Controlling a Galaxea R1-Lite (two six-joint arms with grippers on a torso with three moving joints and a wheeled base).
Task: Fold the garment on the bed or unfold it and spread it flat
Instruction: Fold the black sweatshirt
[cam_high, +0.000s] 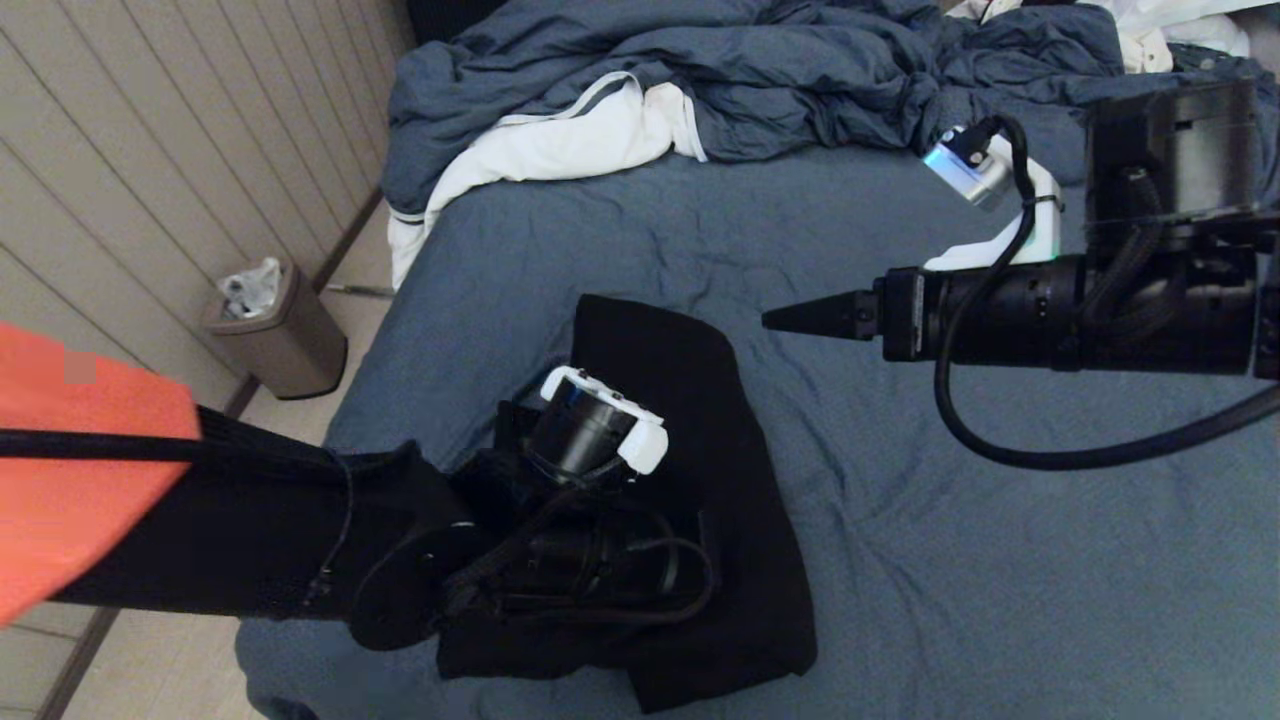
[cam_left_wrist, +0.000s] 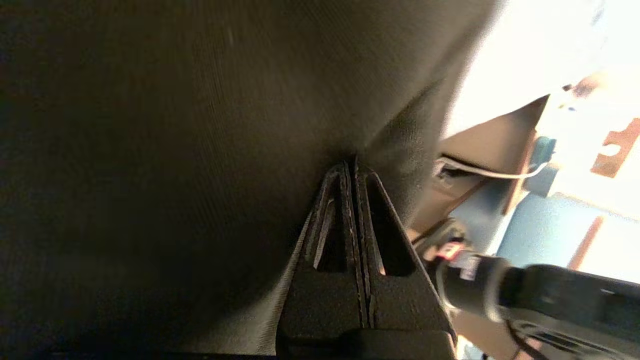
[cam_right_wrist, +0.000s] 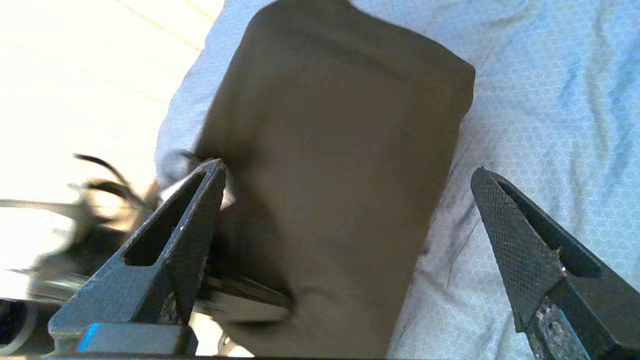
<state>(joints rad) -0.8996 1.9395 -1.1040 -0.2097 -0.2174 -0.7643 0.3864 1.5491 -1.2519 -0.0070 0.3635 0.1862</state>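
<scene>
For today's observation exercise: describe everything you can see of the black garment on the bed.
The garment is plain black, soft matte cloth, folded into a thick oblong bundle with rounded corners. No zipper, hood or cuffs show. It lies on the blue-grey sheet of the bed, near its left edge, long axis running away from the robot. The left gripper, shut, presses its tips into the fabric at the near end. The right gripper hangs open above the bed, apart from it.

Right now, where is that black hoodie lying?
In the head view, the black hoodie lies folded on the blue-grey bed, near its left edge, under the left gripper.
</scene>
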